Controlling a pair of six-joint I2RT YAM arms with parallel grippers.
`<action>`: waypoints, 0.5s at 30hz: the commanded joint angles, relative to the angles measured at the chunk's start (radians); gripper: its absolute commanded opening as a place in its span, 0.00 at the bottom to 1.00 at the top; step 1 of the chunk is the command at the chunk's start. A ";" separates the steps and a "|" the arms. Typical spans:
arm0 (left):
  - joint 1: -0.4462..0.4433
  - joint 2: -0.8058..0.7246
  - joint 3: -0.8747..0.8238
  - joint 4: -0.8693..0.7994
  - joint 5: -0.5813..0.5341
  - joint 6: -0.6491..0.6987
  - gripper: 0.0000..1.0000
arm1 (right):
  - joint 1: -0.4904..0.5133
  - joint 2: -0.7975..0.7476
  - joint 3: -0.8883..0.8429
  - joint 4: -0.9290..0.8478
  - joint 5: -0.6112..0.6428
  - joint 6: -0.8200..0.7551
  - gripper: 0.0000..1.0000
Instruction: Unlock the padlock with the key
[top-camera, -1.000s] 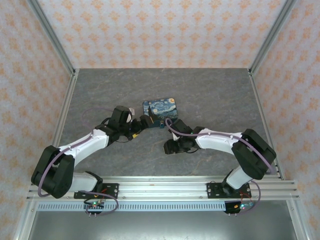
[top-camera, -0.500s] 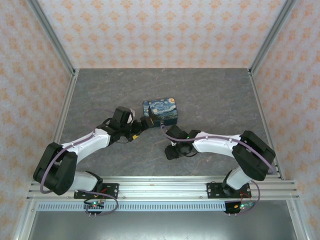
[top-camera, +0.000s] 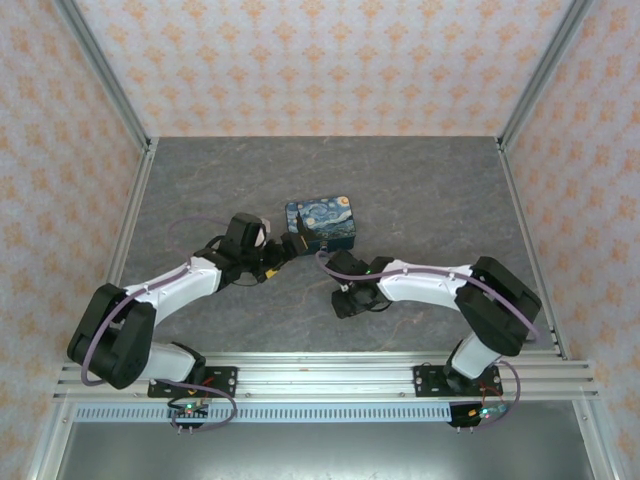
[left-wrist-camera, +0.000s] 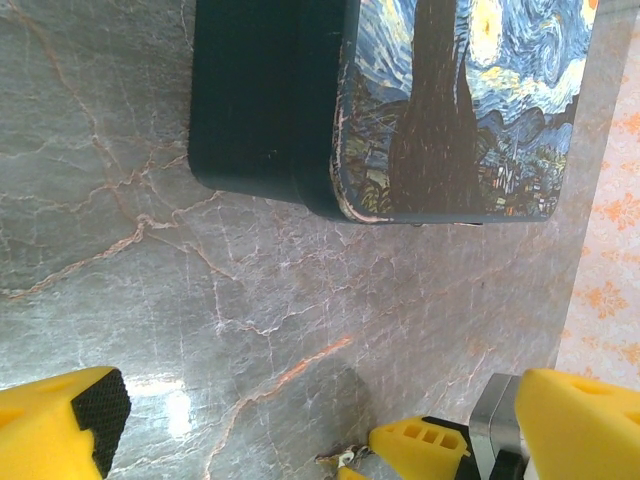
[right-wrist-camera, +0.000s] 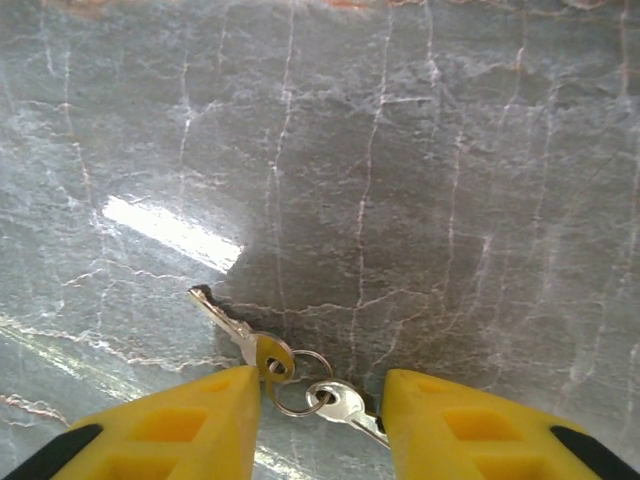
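Right wrist shows the right tool (right-wrist-camera: 320, 388) parted astride the key (right-wrist-camera: 232, 328) on the tabletop (right-wrist-camera: 400, 150); left tool (left-wrist-camera: 310, 410) gapes wide.

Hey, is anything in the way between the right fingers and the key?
Nothing visible. The key lies flat on the bare table, its ring end between the right gripper's yellow fingers.

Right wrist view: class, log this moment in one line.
right gripper: open, straddling keys | keys: flat on table | left gripper: open, facing box
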 joint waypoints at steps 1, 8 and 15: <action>-0.008 0.021 -0.004 0.023 -0.020 -0.017 1.00 | 0.006 0.037 0.005 0.008 0.051 -0.020 0.35; -0.008 0.045 -0.002 0.039 -0.016 -0.022 1.00 | 0.048 0.069 0.012 0.010 0.084 -0.020 0.26; -0.008 0.042 0.007 0.035 -0.014 -0.015 1.00 | 0.060 0.099 0.016 0.021 0.083 -0.010 0.07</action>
